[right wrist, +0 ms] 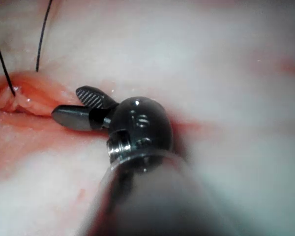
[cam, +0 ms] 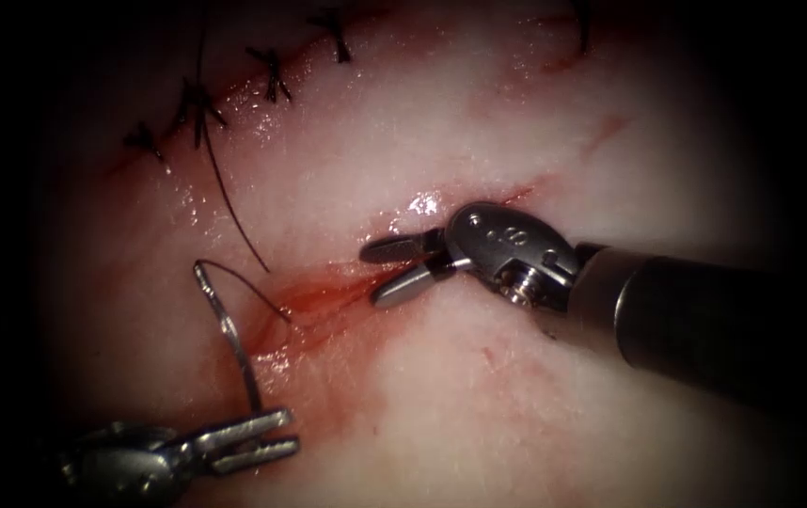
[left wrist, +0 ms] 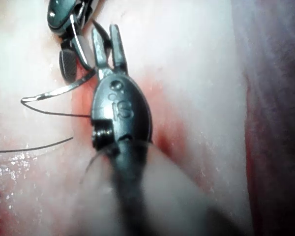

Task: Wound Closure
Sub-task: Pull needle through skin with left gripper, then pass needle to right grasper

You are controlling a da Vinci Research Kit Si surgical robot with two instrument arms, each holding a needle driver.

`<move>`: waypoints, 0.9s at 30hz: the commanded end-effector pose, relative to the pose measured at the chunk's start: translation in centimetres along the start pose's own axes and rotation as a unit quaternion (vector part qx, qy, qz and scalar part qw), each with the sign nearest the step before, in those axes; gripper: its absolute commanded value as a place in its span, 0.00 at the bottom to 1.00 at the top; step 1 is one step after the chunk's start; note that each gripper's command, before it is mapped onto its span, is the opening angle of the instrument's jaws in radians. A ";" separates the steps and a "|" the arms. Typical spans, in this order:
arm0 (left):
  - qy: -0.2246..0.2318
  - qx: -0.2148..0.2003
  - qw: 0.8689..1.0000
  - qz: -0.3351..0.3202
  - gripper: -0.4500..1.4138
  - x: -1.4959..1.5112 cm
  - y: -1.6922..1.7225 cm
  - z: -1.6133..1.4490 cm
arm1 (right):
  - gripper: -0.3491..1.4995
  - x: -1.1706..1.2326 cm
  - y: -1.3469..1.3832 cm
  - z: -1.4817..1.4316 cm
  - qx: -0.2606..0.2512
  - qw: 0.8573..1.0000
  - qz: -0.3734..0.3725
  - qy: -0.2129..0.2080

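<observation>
Endoscope view, nearest first: my left tool (cam: 292, 430) sits low at the dark edge, its body half lost in shadow and its shaft cut off. The jaws are a little apart. The left wrist view shows the same tool (left wrist: 104, 28) with pale tissue showing through the gap. The needle (cam: 232, 339) rises from that tool's upper jaw, curving up and away on the left of the cut. It lies over the surface, not in the tissue. Its lower end meets the jaw near the tip, well away from the hinge. I see nothing clamped between the jaws, though the contact spot is hard to make out.

The thread (cam: 248, 287) leaves the needle's upper end and arcs right into the cut (cam: 328, 292), where red fluid (cam: 314, 296) pools. In the left wrist view the thread (left wrist: 59, 114) passes just behind the tool's body.

Further in, my right tool (cam: 372, 275) hangs over the cut with its jaws wide open, holding nothing. One jaw is above the cut line, one below. Its thick shaft blocks the tissue to the right and runs out of frame. The right wrist view shows this tool (right wrist: 66, 104) just short of the open cut (right wrist: 24, 101), with the thread (right wrist: 2, 64) dipping into it.

Farthest back, a row of stitches (cam: 272, 75) has one long loose strand trailing toward the cut. Open tissue (cam: 479, 141) lies above the right tool, and the edges fade to black.
</observation>
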 end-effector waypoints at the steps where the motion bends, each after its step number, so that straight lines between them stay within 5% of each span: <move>1: -0.001 0.000 1.000 0.004 0.00 -0.02 -0.05 0.06 | 0.35 -0.02 0.05 0.09 0.001 1.000 -0.003 0.000; 7: 0.002 0.015 0.999 0.048 0.00 0.15 -0.29 0.03 | 0.36 -0.03 0.02 0.07 0.003 1.000 0.000 0.000; 14: -0.002 0.033 0.996 0.077 0.00 0.05 -0.37 0.05 | 0.49 0.01 0.01 0.01 0.006 1.000 0.008 0.000; 16: -0.012 0.039 0.995 0.090 0.00 -0.07 -0.34 0.09 | 0.60 0.04 -0.01 0.00 0.007 1.000 0.013 0.000; 17: -0.023 0.048 0.993 0.106 0.00 -0.28 -0.28 0.16 | 0.49 0.08 -0.08 -0.02 0.010 0.999 0.044 0.000; 19: -0.034 0.048 0.992 0.116 0.00 -0.47 -0.24 0.22 | 0.02 0.10 -0.15 -0.04 0.013 0.994 0.110 0.000; 22: -0.046 0.046 0.990 0.126 0.00 -0.65 -0.20 0.29 | 0.00 0.14 -0.21 -0.03 0.015 0.992 0.129 0.000; 23: -0.056 0.045 0.989 0.132 0.00 -0.80 -0.17 0.34 | 0.24 0.19 -0.25 -0.03 0.016 0.989 0.149 0.001; 24: -0.056 0.045 0.989 0.132 0.00 -0.80 -0.17 0.34 | 0.24 0.19 -0.25 -0.03 0.016 0.989 0.149 0.001; 25: -0.058 0.046 0.988 0.134 0.00 -0.85 -0.15 0.35 | 0.34 0.21 -0.26 -0.02 0.016 0.987 0.159 0.001; 26: -0.066 0.045 0.987 0.142 0.00 -0.94 -0.09 0.41 | 0.58 0.26 -0.28 0.00 0.017 0.979 0.205 0.008; 27: -0.070 0.046 0.986 0.146 0.00 -0.95 -0.07 0.43 | 0.64 0.27 -0.28 0.02 0.018 0.977 0.214 0.011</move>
